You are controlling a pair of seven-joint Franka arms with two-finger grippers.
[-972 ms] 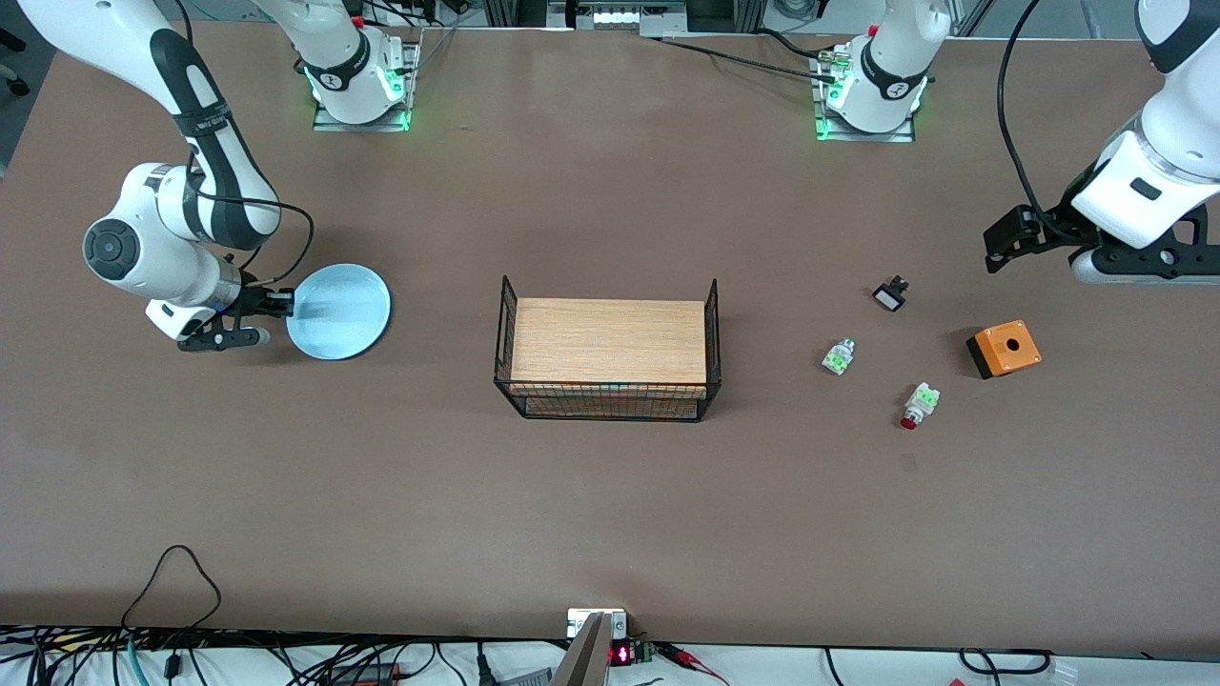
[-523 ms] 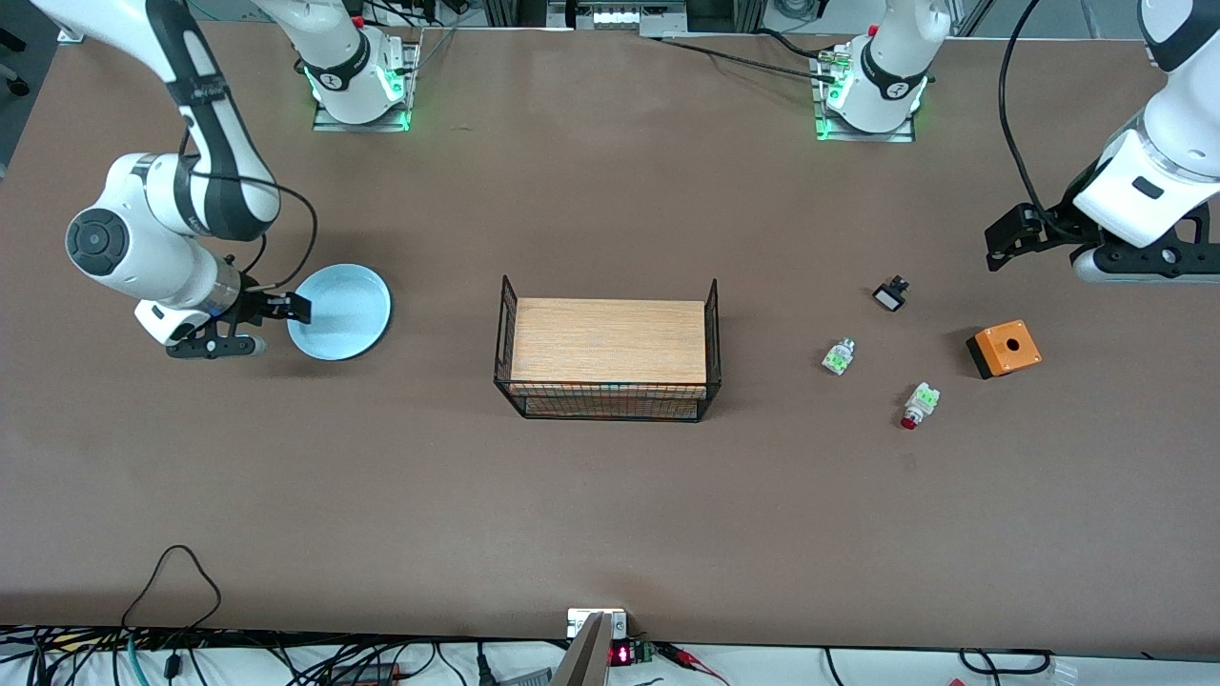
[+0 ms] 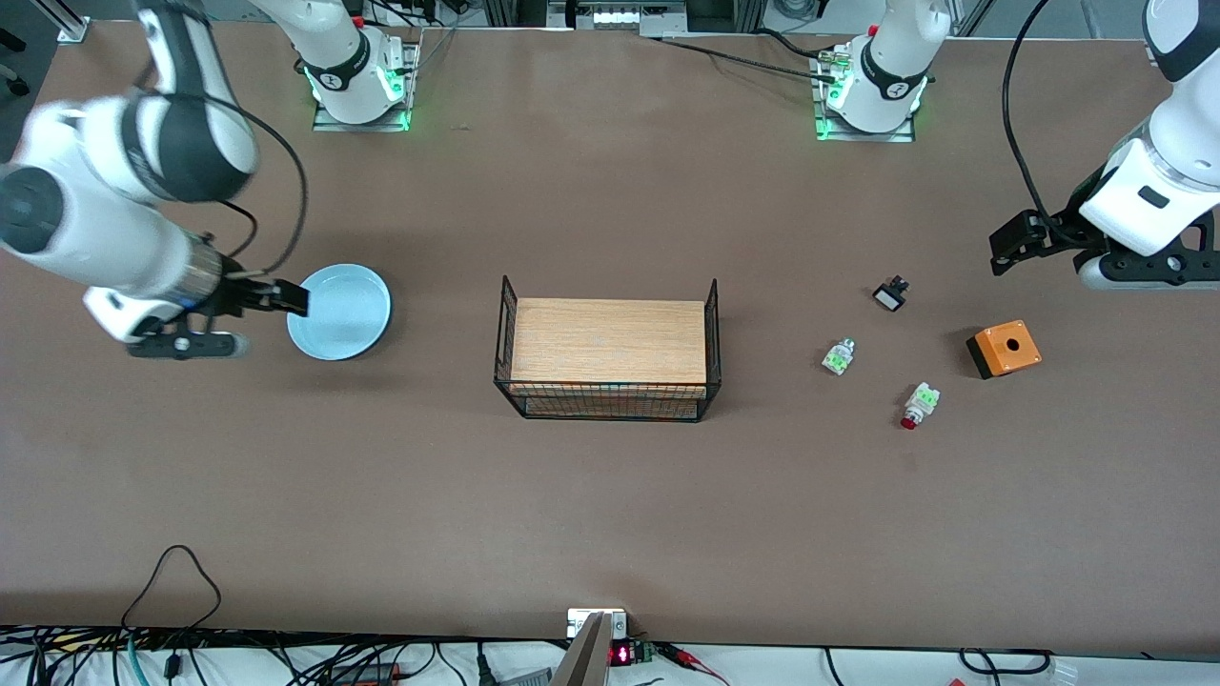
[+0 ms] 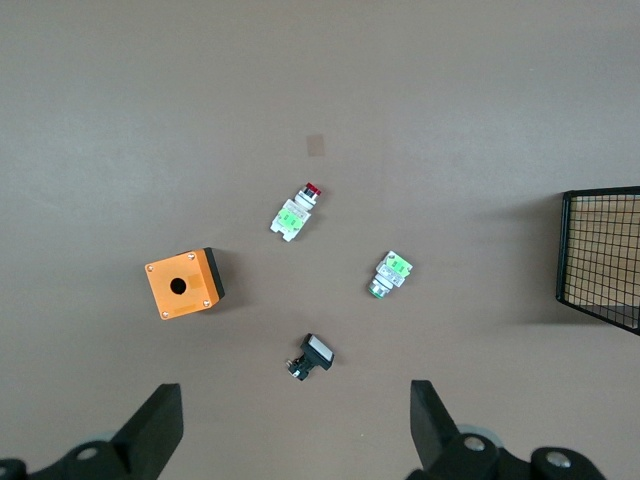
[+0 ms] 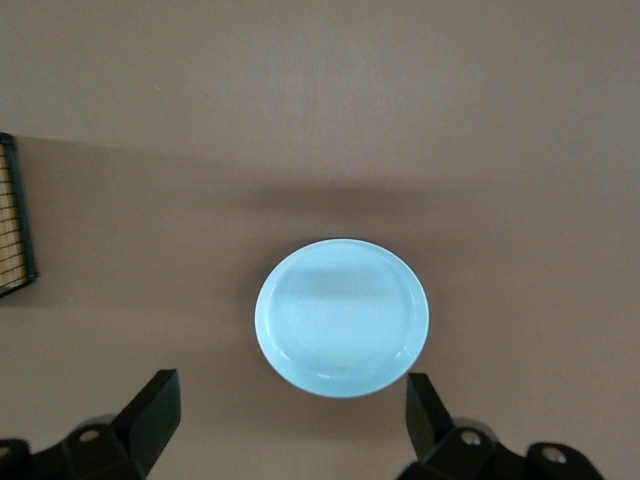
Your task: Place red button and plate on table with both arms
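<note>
- Front view: plate (image 3: 339,312) lies flat on the table (image 3: 610,514) at the right arm's end, clear of the basket (image 3: 608,353) at mid-table. Right pincer (image 3: 286,298) hangs over the plate's rim on the side away from the basket, empty; how far its fingers are spread cannot be told from here.
- Front view: red button (image 3: 916,405) lies on its side on the table toward the left arm's end, cap pointing toward the camera. Green part (image 3: 838,356), black part (image 3: 890,292) and orange box (image 3: 1004,349) sit near it, none touching. Left pincer (image 3: 1010,243) is high over bare table near that end, well apart from the button, holding nothing.
- Left wrist view: left pincer (image 4: 290,430) fingers stand wide, nothing between them. Red button (image 4: 294,213), green part (image 4: 391,273), black part (image 4: 311,357) and orange box (image 4: 184,283) all lie free below; basket corner (image 4: 600,255) at the edge.
- Right wrist view: right pincer (image 5: 292,420) fingers stand wide and empty; plate (image 5: 342,317) rests below on bare table, level, with no contact.
- Judgement: both task items rest on the table unheld, so placement looks done; raised wide pincers fit arms standing off after release.
</note>
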